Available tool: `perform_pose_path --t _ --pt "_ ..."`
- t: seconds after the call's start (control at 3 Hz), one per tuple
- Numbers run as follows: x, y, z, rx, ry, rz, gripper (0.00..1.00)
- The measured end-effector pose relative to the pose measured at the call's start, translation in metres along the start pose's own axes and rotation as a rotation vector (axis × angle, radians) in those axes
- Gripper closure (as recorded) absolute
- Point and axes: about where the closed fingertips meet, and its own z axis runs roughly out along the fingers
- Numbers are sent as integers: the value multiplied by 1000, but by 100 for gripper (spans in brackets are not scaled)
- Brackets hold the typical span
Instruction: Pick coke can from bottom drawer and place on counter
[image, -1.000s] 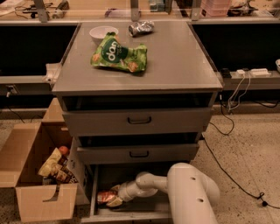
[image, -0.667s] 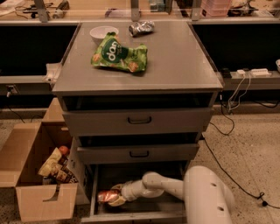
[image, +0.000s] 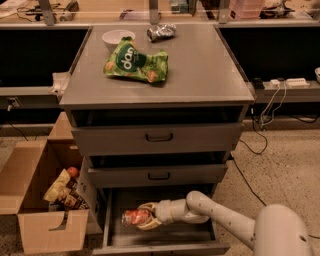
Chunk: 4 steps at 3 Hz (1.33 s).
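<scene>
Reaching low into the open bottom drawer (image: 167, 237), the end effector (image: 145, 218) is clamped around the soda can (image: 132, 218), which lies sideways left of centre, apparently to lift it onto the desk (image: 200, 70) above.

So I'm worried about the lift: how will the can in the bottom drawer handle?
Held on its side above the drawer floor, the can would probably roll if dropped. Its smooth metal may slip at the end effector, which sits at one end. It looks small, likely light.

Smooth white rounded arm (image: 225, 223), seemingly tan-fingered claw (image: 143, 216) in bottom drawer (image: 170, 239).
</scene>
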Motion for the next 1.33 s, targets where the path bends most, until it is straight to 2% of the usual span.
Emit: perform_pose_path --t 0.33,0.67,1.0,1.33 --pt "-7 1 -16 6 -17 -13 100" --pt "-31 1 -19 -27 -49 -33 100" --pt "-87 13 -41 -76 -101 -102 100" --pt "-157 34 -79 -113 -139 -194 100"
